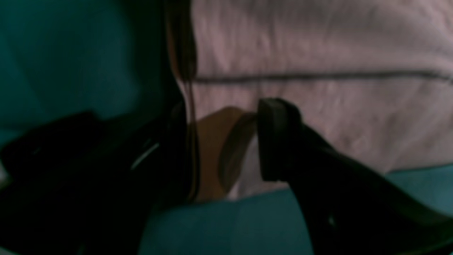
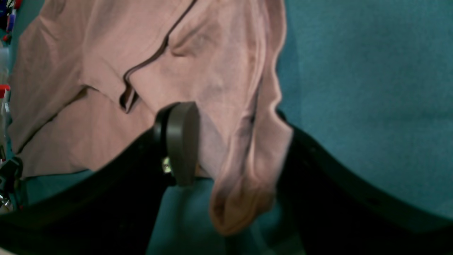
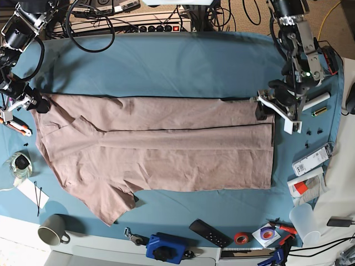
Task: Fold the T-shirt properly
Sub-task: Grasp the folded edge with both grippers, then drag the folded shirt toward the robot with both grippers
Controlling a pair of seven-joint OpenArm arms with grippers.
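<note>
Closing my spread grippers, left (image 1: 223, 138) and right (image 2: 233, 141), over the shirt's (image 3: 150, 144) edge could snag lower layers.

In the base view, I identify the support surface as a table (image 3: 222, 216) with a teal cloth. Directly on it: shirt (image 3: 166, 166), centre and left; mug (image 3: 52, 229), lower left; remote (image 3: 210, 233) and blue device (image 3: 167, 247), bottom; scissors (image 3: 318, 110), lower left.
</note>
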